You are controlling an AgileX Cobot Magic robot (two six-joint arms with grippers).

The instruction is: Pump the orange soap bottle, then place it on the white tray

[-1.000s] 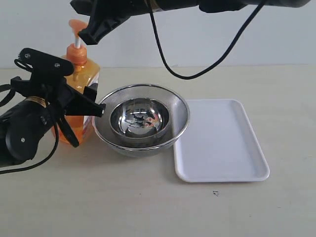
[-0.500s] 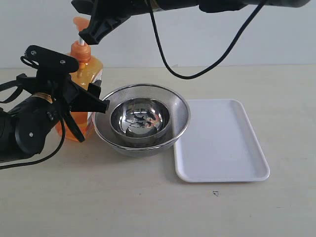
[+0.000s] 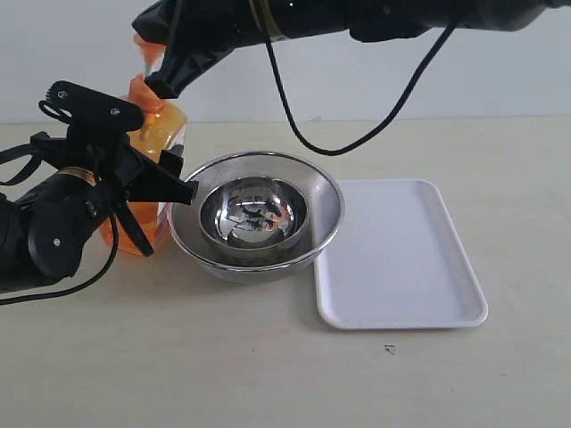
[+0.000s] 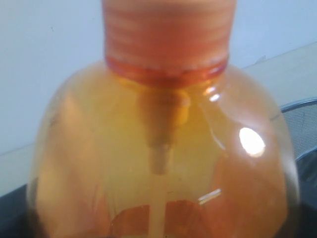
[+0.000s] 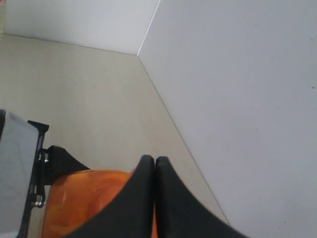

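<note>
Pressing down on the pump head (image 3: 145, 50), the right gripper (image 5: 155, 163), jaws pressed together into one blunt tip, has only begun to push the plunger of the orange soap bottle (image 4: 163, 148) down. The white stem that showed a second ago is still visible. The left gripper (image 3: 159, 209) appears to pinch the bottle's body and steadies it toward the counter's (image 3: 268, 374) back left, just beside the nested steel bowls (image 3: 330, 205). The bottle has stayed still in that grip over the same second. The pumping half of the job looks only just begun. The white tray (image 3: 401, 259) lies bare toward the right edge, beyond the bowls, so the placing is not yet begun.
</note>
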